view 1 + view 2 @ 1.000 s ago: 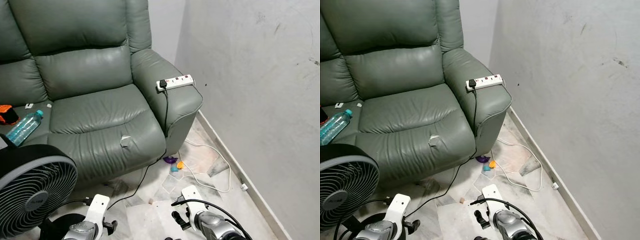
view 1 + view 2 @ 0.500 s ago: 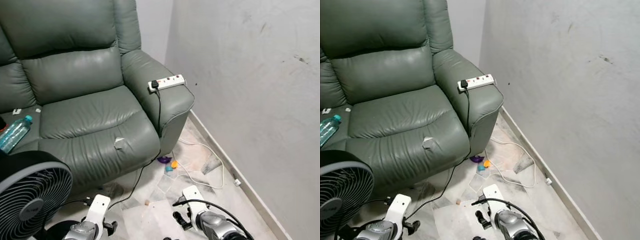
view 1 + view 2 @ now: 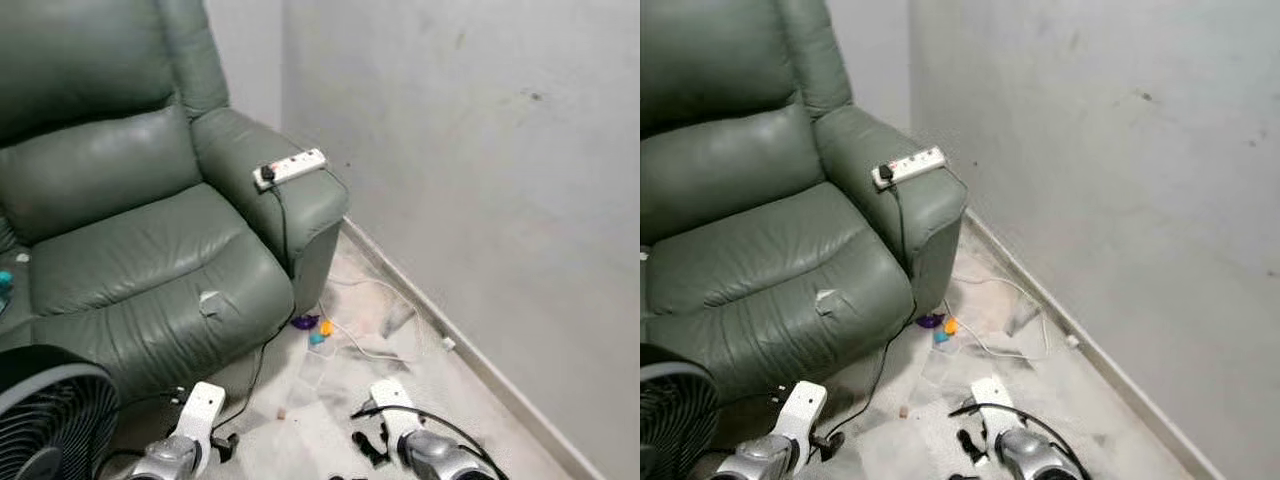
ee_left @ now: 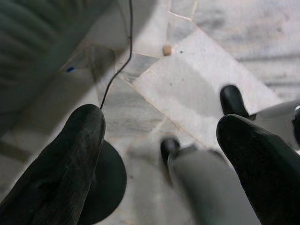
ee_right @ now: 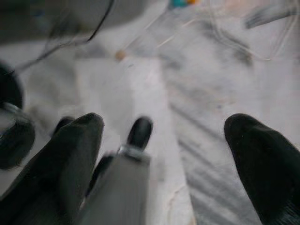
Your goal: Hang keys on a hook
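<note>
Both arms hang low at the bottom of the head views, the left arm (image 3: pixel 190 445) by the fan and the right arm (image 3: pixel 425 455) over the marble floor. My left gripper (image 4: pixel 161 126) is open, its two black fingers wide apart with floor tiles and a thin black cable (image 4: pixel 123 61) beyond them. My right gripper (image 5: pixel 166 126) is open too, blurred, with pale floor between its fingers.
A green leather sofa (image 3: pixel 130 230) stands at the left, a white power strip (image 3: pixel 290 168) on its armrest. A black fan (image 3: pixel 40 430) is at the bottom left. White cable (image 3: pixel 365 340) and small coloured bits (image 3: pixel 315 328) lie by the grey wall (image 3: pixel 480 170).
The whole picture has slid left, so the camera has turned right: more wall is in view, less sofa and fan. Both arms still hang as before.
</note>
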Available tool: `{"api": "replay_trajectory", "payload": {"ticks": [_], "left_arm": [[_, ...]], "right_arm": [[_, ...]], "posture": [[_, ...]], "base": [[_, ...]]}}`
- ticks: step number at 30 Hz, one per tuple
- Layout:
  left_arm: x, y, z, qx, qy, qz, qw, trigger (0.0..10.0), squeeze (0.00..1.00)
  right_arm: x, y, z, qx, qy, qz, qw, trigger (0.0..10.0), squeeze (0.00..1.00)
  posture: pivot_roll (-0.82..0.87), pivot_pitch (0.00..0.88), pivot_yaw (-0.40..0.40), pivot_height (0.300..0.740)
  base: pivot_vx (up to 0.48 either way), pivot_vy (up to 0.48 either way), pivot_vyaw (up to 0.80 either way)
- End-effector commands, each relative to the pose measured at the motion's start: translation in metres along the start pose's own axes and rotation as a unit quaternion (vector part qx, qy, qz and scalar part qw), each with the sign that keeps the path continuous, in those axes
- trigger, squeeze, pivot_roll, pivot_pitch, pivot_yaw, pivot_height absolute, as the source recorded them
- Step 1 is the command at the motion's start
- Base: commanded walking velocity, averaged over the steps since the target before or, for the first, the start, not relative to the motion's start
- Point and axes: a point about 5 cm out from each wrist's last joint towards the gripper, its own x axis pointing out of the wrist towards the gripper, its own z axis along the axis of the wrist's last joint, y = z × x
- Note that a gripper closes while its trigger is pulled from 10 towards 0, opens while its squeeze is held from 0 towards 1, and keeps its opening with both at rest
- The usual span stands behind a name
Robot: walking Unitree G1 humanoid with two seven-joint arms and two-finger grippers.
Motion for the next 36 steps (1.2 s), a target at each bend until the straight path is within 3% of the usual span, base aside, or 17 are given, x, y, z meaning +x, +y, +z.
{"api": "replay_trajectory", "payload": {"ticks": [1,5,7,13,24,36], "left_arm": [[0.000,0.000,-0.002,-0.001,0.000,0.005,1.000,10.0,0.00],[0.000,0.000,-0.001,-0.004,-0.010,0.014,1.000,10.0,0.00],[0.000,-0.002,-0.002,-0.037,-0.015,0.005,0.999,10.0,0.00],[0.000,-0.006,-0.002,-0.060,-0.024,-0.008,0.998,10.0,0.00],[0.001,-0.010,-0.005,-0.032,-0.009,-0.030,0.999,10.0,0.00],[0.001,-0.015,-0.011,-0.033,0.007,-0.046,0.998,10.0,0.00]], "right_arm": [[0.000,0.003,-0.006,0.004,0.008,0.004,1.000,10.0,0.00],[0.000,0.002,-0.006,0.002,0.009,0.003,1.000,10.0,0.00],[-0.001,0.001,-0.007,0.001,0.009,0.002,1.000,10.0,0.00],[-0.001,0.000,-0.009,0.000,0.011,0.001,1.000,10.0,0.00],[-0.002,-0.001,-0.015,0.007,0.018,-0.003,1.000,10.0,0.00],[-0.002,0.000,-0.018,0.010,0.022,-0.003,1.000,10.0,0.00]], "posture": [[0.06,0.108,-0.052,0.740],[0.06,0.110,-0.055,0.740],[0.05,0.113,-0.054,0.740],[0.05,0.119,-0.056,0.740],[0.05,0.126,-0.058,0.740],[0.05,0.128,-0.048,0.740]], "base": [[0.000,0.000,-0.76],[0.000,0.000,-0.76],[0.000,0.000,-0.76],[0.000,0.000,-0.76],[0.000,0.000,-0.76],[0.000,0.000,-0.76]]}}
